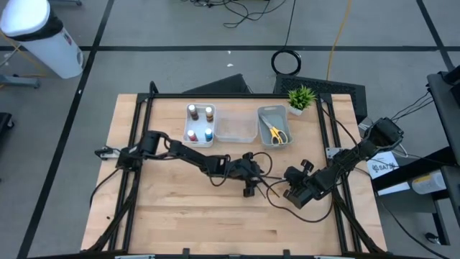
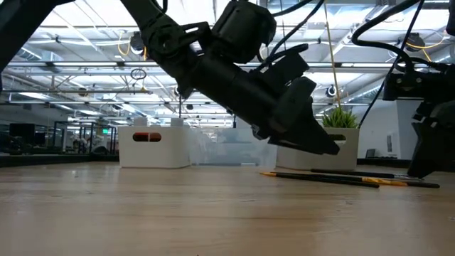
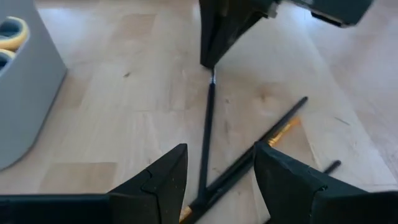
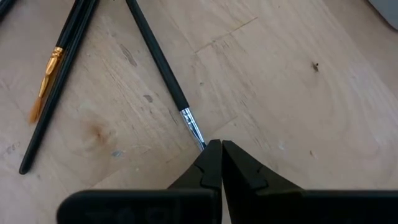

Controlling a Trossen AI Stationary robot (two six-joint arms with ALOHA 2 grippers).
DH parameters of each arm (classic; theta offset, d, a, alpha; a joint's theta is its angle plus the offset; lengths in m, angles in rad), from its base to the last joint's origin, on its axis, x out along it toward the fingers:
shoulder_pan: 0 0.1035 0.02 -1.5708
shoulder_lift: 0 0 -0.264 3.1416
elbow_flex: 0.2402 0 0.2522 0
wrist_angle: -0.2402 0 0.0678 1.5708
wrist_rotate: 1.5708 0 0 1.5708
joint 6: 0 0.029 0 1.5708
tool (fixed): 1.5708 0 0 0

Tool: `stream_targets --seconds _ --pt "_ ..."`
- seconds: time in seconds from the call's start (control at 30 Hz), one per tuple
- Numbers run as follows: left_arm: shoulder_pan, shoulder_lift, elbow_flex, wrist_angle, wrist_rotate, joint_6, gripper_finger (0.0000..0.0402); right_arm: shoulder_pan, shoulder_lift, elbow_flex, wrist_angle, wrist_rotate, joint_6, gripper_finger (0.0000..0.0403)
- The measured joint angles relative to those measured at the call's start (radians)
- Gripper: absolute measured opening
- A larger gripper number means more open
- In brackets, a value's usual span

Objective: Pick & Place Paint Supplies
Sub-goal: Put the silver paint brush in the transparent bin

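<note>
On the wooden table (image 1: 172, 208), toward its far edge, a white tray (image 1: 200, 124) holds four small paint bottles (image 1: 200, 122) standing in a two-by-two group. Just beside it sits a clear tray (image 1: 235, 126), and next a grey tray (image 1: 274, 126) with yellow-handled scissors (image 1: 276, 133) lying inside. A small potted green plant (image 1: 301, 98) stands at the grey tray's far right corner.

Nearer the middle of the table, the left gripper (image 1: 249, 188) reaches in from the left and hangs low over the wood. Its jaws are released, partly open, and in the left wrist view they straddle the near ends of the brushes (image 3: 249, 162), without touching them as far as can be seen. The fingers (image 3: 163, 180) show dark at either side.

The thin dark brushes lie flat on the table between the two grippers, in a loose crossed bundle; one has an orange-gold band (image 4: 51, 67). A single brush (image 4: 158, 62) with a silver ferrule angles away from the others.

The right gripper (image 1: 289, 190) comes in from the right, tilted down to the table. Its jaws are clenched together, their tips (image 4: 214, 152) pinching the bristle end of that single brush right at the silver ferrule.
</note>
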Motion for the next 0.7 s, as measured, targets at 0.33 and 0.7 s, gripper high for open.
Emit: stream_targets --seconds 0.33,0.7 --pt "-0.004 0.008 0.0 -0.022 -0.055 -0.023 0.0191 -0.005 0.0 0.0 0.008 -0.002 0.0 0.0" --pt "0.009 0.035 0.0 -0.03 -0.057 -0.048 0.0191 -0.005 0.0 0.0 0.02 0.0 -0.008 0.0"
